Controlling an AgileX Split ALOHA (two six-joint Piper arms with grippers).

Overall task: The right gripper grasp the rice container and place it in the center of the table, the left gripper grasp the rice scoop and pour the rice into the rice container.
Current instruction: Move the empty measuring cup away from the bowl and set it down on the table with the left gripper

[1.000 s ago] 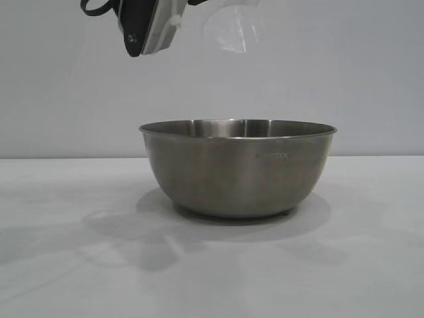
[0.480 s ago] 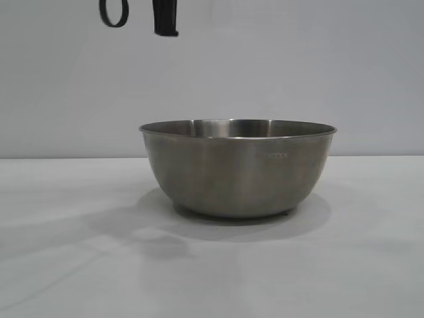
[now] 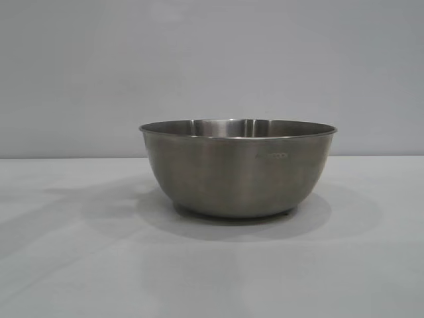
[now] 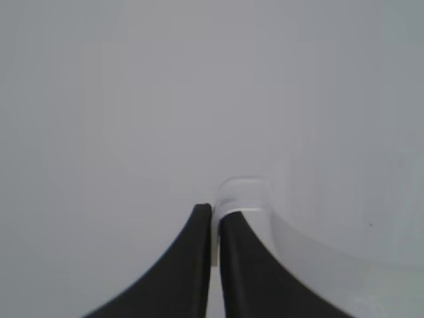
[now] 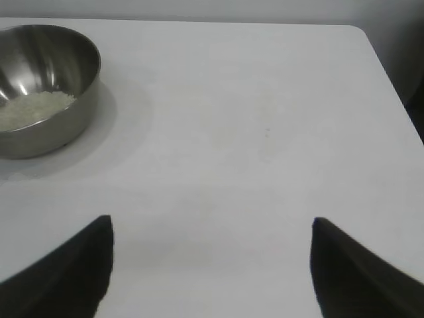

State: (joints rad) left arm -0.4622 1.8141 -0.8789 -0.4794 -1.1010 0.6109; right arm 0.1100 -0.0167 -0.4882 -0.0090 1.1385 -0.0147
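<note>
The left gripper (image 4: pixel 213 228) has swung up out of the outside view, still clamped on the scoop (image 4: pixel 242 197). Rice (image 5: pixel 33 106) sits in the bowl (image 3: pixel 237 167) mid-table (image 3: pixel 79 265). Right gripper (image 5: pixel 212 265) waits nearby, spread wide, empty. Pour looks done.

My brushed-steel rice container (image 3: pixel 237 169) stands upright on the white table (image 3: pixel 79 265), faint lettering on its wall. Inside, rice (image 5: pixel 32 107) lies in a pale off-white layer across the bottom. The translucent rice scoop (image 4: pixel 242 199) is pinched by its handle between my closed left gripper (image 4: pixel 215 218).
</note>
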